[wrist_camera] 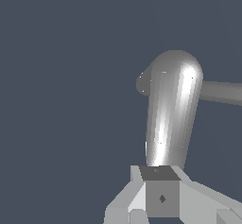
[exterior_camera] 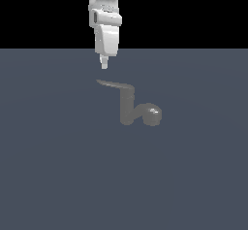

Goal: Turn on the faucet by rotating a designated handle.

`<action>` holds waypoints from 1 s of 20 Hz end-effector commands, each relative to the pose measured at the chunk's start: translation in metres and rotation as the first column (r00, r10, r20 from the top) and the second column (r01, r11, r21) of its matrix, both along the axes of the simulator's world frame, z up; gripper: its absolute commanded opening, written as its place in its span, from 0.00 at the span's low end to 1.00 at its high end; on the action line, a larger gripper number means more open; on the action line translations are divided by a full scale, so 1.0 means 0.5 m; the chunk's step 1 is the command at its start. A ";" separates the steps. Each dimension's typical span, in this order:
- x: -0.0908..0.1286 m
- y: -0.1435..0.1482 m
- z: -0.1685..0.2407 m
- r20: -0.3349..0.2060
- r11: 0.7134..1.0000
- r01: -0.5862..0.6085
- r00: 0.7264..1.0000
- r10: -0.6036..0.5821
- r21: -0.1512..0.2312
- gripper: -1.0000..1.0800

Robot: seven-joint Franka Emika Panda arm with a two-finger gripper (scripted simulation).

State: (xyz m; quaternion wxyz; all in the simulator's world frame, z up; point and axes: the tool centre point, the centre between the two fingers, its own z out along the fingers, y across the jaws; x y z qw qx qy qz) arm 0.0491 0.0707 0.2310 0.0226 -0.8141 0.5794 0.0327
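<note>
1. We see the faucet (exterior_camera: pixel 128 108) standing near the middle of the grey tabletop (exterior_camera: pixel 58 175) in the exterior view: a matte grey upright cylinder.
2. A short rounded stub (exterior_camera: pixel 153 115) with a bright highlight sticks out from its lower part toward 3 o'clock.
3. The handle (exterior_camera: pixel 112 84), a thin tapering lever, leaves the cylinder's top and runs toward 10 o'clock, ending in a narrow tip.
4. The white arm comes down from 12 o'clock. Its end effector (exterior_camera: pixel 103 64) points downward and hangs just above the handle's far tip, apart from it.
5. The fingertips appear pressed together into one narrow point, nothing pinched between them.
6. In the wrist view the end effector (wrist_camera: pixel 158 190) shows as pale blocks, with a shiny rounded metal part of the faucet (wrist_camera: pixel 172 109) beyond it; we cannot tell contact there.
</note>
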 end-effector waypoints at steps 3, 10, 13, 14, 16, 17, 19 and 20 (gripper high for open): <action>0.028 0.008 -0.052 0.007 0.995 0.095 0.995 -0.095 -0.033 0.00; 0.052 0.016 -0.102 0.022 0.981 0.180 0.984 -0.179 -0.066 0.00; 0.056 0.017 -0.112 0.026 0.978 0.197 0.980 -0.196 -0.072 0.00; 0.057 0.017 -0.114 0.026 0.977 0.200 0.980 -0.199 -0.074 0.00; 0.058 0.018 -0.115 0.027 0.976 0.203 0.979 -0.201 -0.075 0.00; 0.058 0.018 -0.115 0.027 0.976 0.203 0.979 -0.201 -0.075 0.00; 0.058 0.018 -0.115 0.027 0.976 0.203 0.979 -0.201 -0.075 0.00; 0.057 0.018 -0.115 0.026 0.977 0.201 0.979 -0.200 -0.075 0.00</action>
